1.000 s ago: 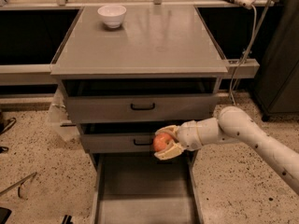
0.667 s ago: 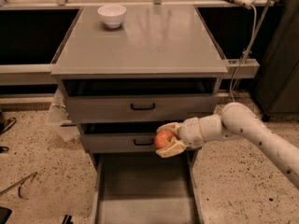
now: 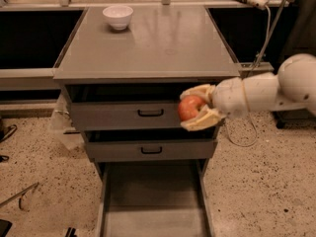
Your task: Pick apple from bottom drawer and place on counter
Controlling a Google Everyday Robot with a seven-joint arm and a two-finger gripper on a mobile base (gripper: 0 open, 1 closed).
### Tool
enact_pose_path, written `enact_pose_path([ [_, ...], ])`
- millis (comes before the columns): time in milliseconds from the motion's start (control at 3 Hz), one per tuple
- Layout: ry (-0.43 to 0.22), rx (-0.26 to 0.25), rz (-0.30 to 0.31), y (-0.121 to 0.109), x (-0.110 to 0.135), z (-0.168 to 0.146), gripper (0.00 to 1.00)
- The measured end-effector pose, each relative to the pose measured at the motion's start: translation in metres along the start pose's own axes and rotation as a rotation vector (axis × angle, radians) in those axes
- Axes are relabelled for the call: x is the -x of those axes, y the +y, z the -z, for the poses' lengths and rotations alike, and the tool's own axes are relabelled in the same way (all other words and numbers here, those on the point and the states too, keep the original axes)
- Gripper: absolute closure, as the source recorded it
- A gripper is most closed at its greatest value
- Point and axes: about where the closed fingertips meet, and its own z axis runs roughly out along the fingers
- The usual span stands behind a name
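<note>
Honestly, had gripper (image 3: 185, 110) pinching apple (image 3: 191, 107) just under front-right edge of counter (image 3: 148, 48); could've clipped that edge rising, lost grip.

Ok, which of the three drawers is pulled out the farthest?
The bottom drawer, its bare floor exposed. The top drawer and middle drawer, with black handles, are barely out. The gripper holds the apple in front of the top drawer.

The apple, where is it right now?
In the camera view, the apple is held in the claw, right of middle, in front of the top drawer, just below the counter.
</note>
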Motion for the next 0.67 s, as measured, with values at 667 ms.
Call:
enact_pose_path([
  [667,-0.049,0.031,0.226,-0.071,0.104,0.022,1.00],
])
